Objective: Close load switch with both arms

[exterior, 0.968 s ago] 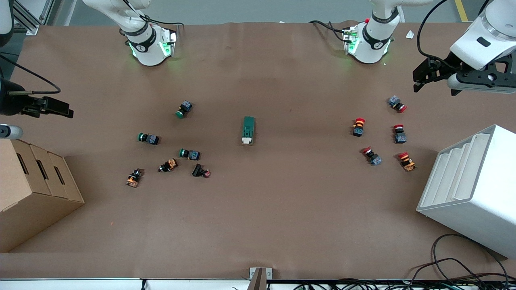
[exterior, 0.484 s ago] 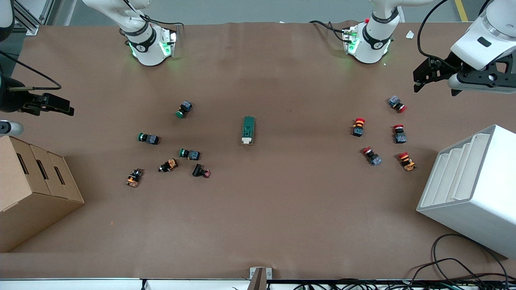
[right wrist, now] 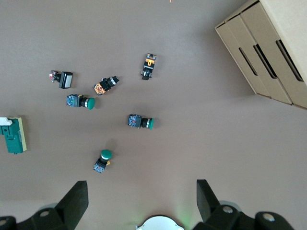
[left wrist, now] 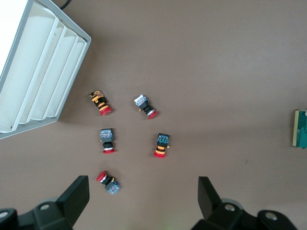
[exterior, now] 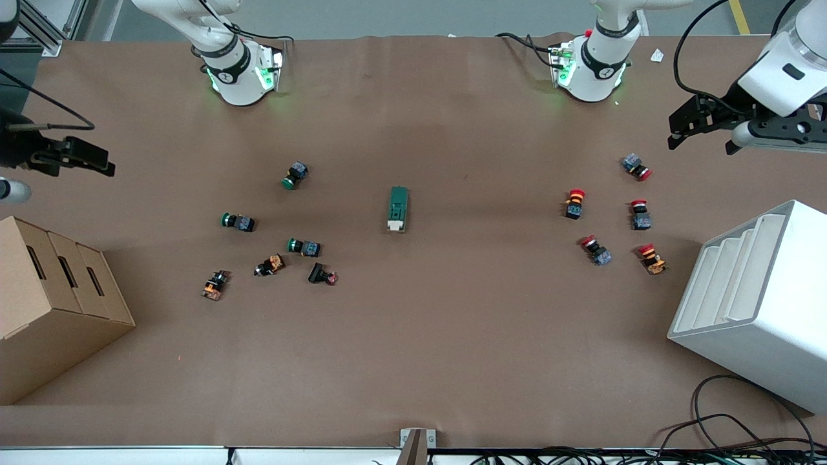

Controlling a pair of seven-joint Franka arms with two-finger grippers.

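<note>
The load switch (exterior: 398, 208) is a dark-green block with a cream-white tab at the end nearer the front camera. It lies alone mid-table. It also shows at the edge of the left wrist view (left wrist: 301, 128) and the right wrist view (right wrist: 13, 134). My left gripper (exterior: 694, 119) is open and empty, up in the air over the table's left-arm end; its fingers (left wrist: 76, 194) stand wide apart. My right gripper (exterior: 84, 158) is open and empty, up over the table's right-arm end; its fingers (right wrist: 76, 196) stand wide apart. Both are well away from the switch.
Several red-capped push buttons (exterior: 607, 216) lie toward the left arm's end. Several green and orange ones (exterior: 271, 239) lie toward the right arm's end. A white slotted rack (exterior: 756, 303) and a cardboard box (exterior: 45, 303) stand at the table's two ends. Cables (exterior: 730, 426) lie at a front corner.
The right gripper has risen a little. The load switch and the buttons have not moved.
</note>
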